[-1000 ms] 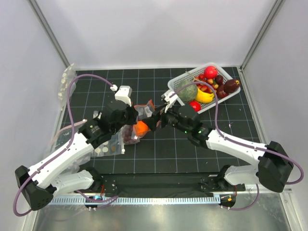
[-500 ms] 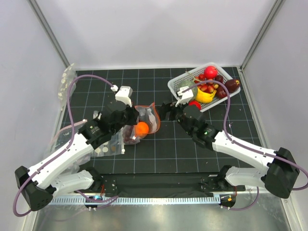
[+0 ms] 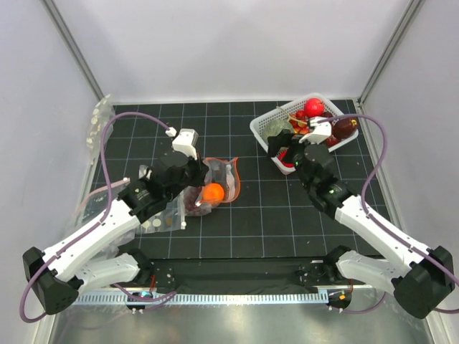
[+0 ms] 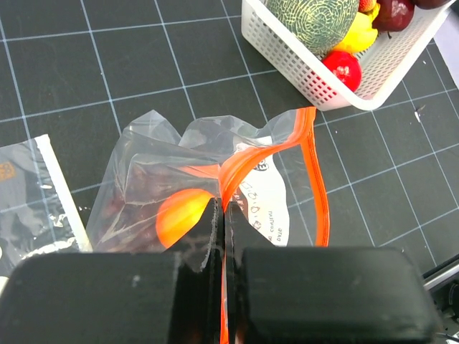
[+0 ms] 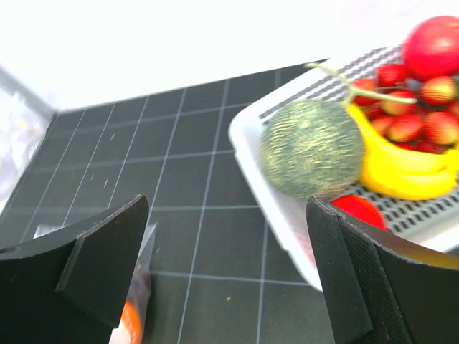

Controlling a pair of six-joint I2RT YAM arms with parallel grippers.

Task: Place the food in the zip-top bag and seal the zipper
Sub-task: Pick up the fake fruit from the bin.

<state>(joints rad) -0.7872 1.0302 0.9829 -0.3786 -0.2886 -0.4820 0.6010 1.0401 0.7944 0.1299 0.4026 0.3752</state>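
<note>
The left gripper (image 4: 219, 215) has its jaws closed on the mouth edge of the flat transparent zip-top bag (image 4: 147, 161), pinching the bright red-orange zipper strip (image 4: 316, 188) where it folds. The bag lies on the black gridded table mat (image 3: 272, 208), left of centre, with its mouth gaping toward the right. A glossy orange ball (image 4: 181, 215) sits inside it beside some darker red pieces that cannot be identified. The zipper is unsealed. The right gripper (image 5: 229, 244) hangs with its jaws wide apart and empty above the near-left corner of the white slotted plastic basket (image 5: 247, 136) at the far right. Judged step: fetching another fruit. The nearest candidate is the round bright-red ball (image 5: 358, 211) against the near wall, just beside the green netted melon (image 5: 312, 147) and the yellow banana (image 5: 401, 175). The descent should be vertical, one finger between ball and melon and the other inside the basket wall, so that neither neighbour is caught. The left grip should keep the mouth lifted and open.
</note>
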